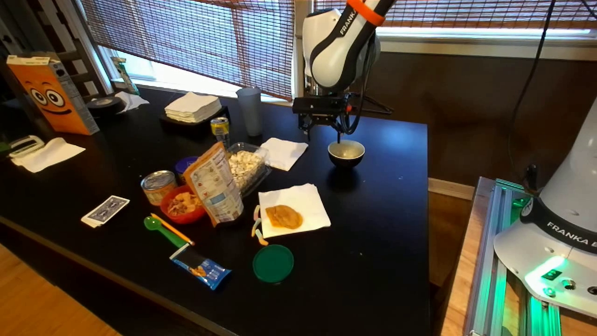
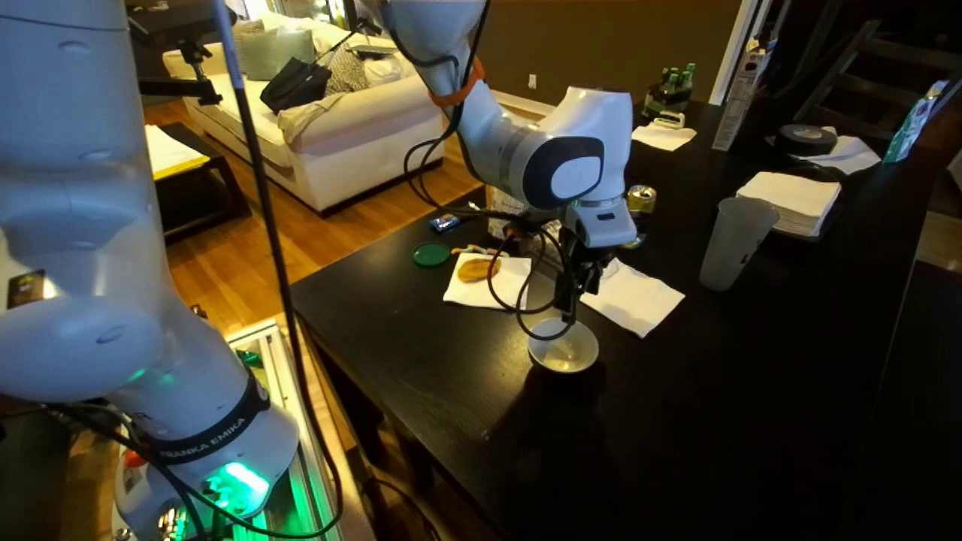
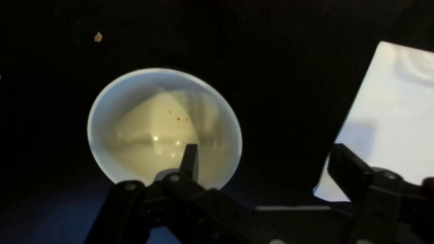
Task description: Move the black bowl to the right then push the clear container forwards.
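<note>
The black bowl (image 1: 346, 155) stands on the dark table, dark outside and pale inside. It also shows in an exterior view (image 2: 564, 355) and at the left of the wrist view (image 3: 159, 122). My gripper (image 1: 324, 136) is open and empty. In the wrist view the gripper (image 3: 265, 149) has one finger over the bowl's inside and the other beyond its rim, in front of a white napkin. I cannot tell whether the finger touches the bowl. The clear container (image 1: 262, 175), with pale beige contents, stands partly behind the snack bag. The arm and cables mostly hide it in an exterior view.
A white napkin (image 1: 283, 153) lies between container and bowl. Another napkin (image 1: 317, 205) bears a brown flat food piece. A printed snack bag (image 1: 217, 191), red bowl (image 1: 189, 215), yellow can (image 1: 220, 128), grey cup (image 1: 252, 112) and green lid (image 1: 273, 263) stand around.
</note>
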Tool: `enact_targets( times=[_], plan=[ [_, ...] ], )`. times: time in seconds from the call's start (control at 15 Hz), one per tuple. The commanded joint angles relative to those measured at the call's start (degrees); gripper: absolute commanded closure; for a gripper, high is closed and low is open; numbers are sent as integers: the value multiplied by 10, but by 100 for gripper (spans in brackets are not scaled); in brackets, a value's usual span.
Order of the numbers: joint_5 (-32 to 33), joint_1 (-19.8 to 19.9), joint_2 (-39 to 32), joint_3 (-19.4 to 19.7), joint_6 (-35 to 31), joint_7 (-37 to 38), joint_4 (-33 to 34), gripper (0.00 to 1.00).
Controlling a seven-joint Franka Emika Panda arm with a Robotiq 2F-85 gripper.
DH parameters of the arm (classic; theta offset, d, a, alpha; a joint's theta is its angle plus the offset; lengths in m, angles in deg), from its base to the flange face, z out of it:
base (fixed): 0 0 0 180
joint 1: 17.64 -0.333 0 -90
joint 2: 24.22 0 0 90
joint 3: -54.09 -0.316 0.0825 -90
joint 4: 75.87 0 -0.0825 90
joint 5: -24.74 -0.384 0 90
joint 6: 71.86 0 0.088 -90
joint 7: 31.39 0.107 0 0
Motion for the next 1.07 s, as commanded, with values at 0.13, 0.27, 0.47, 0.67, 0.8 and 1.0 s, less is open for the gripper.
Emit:
enact_targets(
  times=[0.13,0.27,0.47,0.67,0.8,1.0],
  plan=[
    [17,-21,-45,15,0,26,26,37],
    [17,-25,-51,19,0,27,28,53],
    [21,-33,-44,28,7,30,26,73],
    [27,-39,-36,38,19,33,24,95],
    [23,-36,-37,38,26,30,26,100],
    [18,-31,-36,37,37,27,28,98]
  ],
)
